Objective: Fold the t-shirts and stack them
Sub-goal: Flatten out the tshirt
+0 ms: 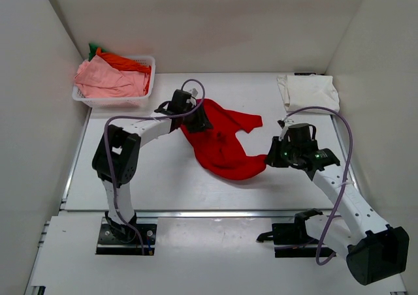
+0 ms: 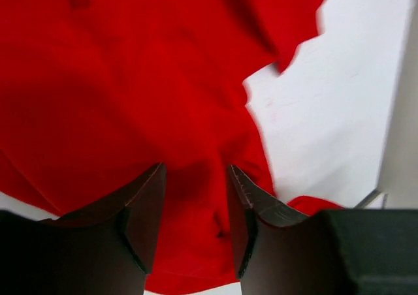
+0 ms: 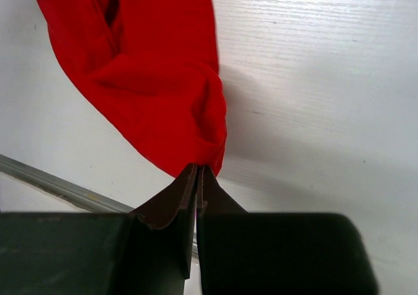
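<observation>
Two grippers span red t-shirt [image 1: 225, 148], mid-table. Your right gripper [image 3: 197, 170] is pinched tight on its near-right corner. Your left gripper [image 2: 194, 174] sits at far-left end, fingers parted, cloth between, hold unclear. Long axis runs diagonally between them; stretch along it.

The red t-shirt [image 1: 222, 145] lies unfolded and crumpled in the middle of the table [image 1: 163, 184], one sleeve pointing to the right edge, its near hem drawn to a tip toward that same edge; the cream-white t-shirt [image 1: 310, 91] sits folded flat at the far right corner; the pink t-shirt [image 1: 104, 79], orange t-shirt [image 1: 127, 63] and green t-shirt [image 1: 93, 47] are heaped in a basket [image 1: 111, 101] at the far left corner, pink on top.
</observation>
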Robot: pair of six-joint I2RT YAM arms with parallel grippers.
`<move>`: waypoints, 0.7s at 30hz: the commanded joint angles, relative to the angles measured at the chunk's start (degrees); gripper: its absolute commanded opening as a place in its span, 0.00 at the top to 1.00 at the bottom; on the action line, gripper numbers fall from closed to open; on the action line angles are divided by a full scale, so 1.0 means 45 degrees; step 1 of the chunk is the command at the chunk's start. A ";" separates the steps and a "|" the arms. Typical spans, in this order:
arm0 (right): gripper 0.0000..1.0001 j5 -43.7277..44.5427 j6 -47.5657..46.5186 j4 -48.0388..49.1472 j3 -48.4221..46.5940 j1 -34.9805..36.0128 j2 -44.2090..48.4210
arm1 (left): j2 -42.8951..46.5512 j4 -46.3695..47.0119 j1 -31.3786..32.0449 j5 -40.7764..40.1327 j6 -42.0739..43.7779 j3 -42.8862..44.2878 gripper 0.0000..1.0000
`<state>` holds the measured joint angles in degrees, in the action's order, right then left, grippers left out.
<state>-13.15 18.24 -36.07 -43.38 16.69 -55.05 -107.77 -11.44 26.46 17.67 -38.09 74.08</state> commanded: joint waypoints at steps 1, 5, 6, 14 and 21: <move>1.00 -0.0281 -0.0244 0.0086 -0.0029 -0.0231 0.0261 | -0.0230 -0.1207 0.0233 0.0156 0.0319 0.0237 0.48; 1.00 -0.0340 -0.0264 0.0166 -0.0107 -0.0173 0.0066 | -0.0796 -0.1557 0.0293 0.0233 0.0280 0.0176 0.47; 1.00 -0.0282 -0.0284 0.0204 -0.0107 -0.0115 0.0065 | -0.0934 -0.1656 0.0350 0.0562 0.0357 0.0313 0.66; 1.00 -0.0262 -0.0419 0.0614 -0.1332 -0.0639 0.0163 | 0.1130 -0.0680 -0.0565 0.1151 -0.0793 0.0956 1.00; 1.00 -0.0146 -0.1395 0.1959 -0.7128 -0.3687 -0.0831 | 0.2197 -0.0149 -0.1698 0.0798 -0.2472 0.6311 1.00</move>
<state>-14.50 14.94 -35.62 -63.92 4.29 -58.06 -101.89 -16.88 20.80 21.37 -44.86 86.28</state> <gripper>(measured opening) 0.004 0.029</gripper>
